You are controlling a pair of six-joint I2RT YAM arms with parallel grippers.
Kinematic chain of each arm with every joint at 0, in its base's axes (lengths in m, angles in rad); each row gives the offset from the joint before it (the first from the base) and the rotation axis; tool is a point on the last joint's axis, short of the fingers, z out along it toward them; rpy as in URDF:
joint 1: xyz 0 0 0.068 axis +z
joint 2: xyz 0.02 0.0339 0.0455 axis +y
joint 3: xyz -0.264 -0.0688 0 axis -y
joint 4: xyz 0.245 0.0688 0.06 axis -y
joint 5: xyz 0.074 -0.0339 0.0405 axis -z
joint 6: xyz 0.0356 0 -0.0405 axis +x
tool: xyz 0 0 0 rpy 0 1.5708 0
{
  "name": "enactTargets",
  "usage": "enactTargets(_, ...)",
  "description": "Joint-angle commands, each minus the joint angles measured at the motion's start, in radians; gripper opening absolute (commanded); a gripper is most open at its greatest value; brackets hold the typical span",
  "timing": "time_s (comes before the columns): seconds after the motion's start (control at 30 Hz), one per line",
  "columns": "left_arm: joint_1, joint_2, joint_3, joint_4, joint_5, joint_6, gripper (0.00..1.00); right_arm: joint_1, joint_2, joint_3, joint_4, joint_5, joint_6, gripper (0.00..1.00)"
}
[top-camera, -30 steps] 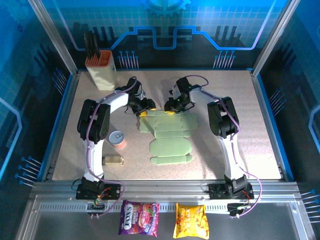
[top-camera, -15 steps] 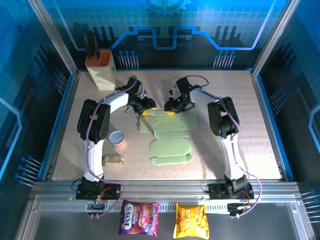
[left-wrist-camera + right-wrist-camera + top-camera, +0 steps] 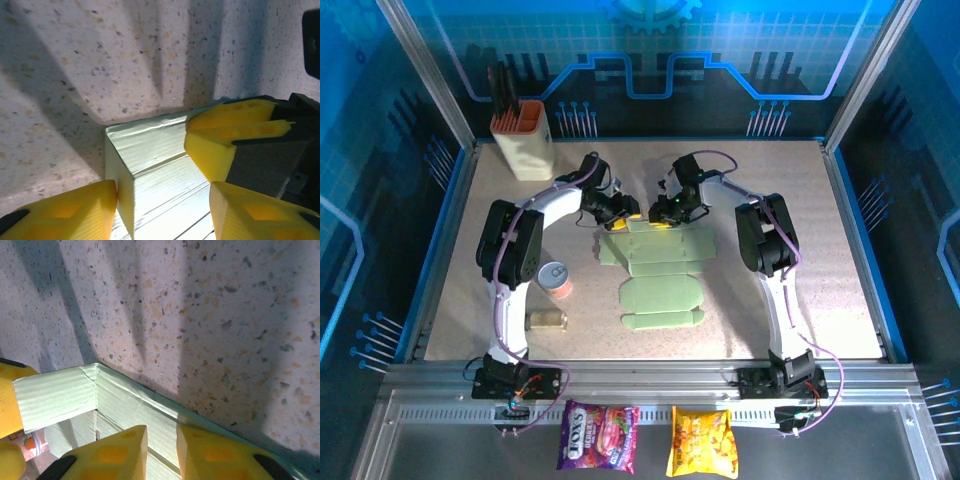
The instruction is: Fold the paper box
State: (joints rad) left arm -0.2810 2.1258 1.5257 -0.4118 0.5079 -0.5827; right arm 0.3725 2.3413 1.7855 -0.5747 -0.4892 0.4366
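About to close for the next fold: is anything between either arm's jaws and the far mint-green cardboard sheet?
Nothing visible does. The left gripper has its jaws open astride a raised corner of the pale mint-green die-cut cardboard sheet, and the right gripper has its jaws pinched on that sheet's raised far wall beside it.
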Motion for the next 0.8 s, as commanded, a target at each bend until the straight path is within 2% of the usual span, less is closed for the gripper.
enactTargets(0.0, -0.017, 0.028, 0.045, 0.011, 0.045, -0.023, 0.53, -0.011, 0.021, -0.037, -0.066, 0.053, -0.007, 0.24)
enactTargets(0.4, -0.044, 0.113, 0.087, 0.011, 0.054, -0.034, 0.53, -0.01, 0.025, -0.038, -0.068, 0.051, -0.013, 0.24)
enactTargets(0.67, -0.046, 0.167, 0.06, -0.013, 0.003, -0.028, 0.52, -0.011, 0.02, -0.053, -0.057, 0.047, -0.007, 0.23)
enactTargets(0.77, -0.046, 0.169, 0.043, -0.013, -0.013, -0.025, 0.49, -0.01, 0.017, -0.057, -0.053, 0.045, -0.007, 0.21)
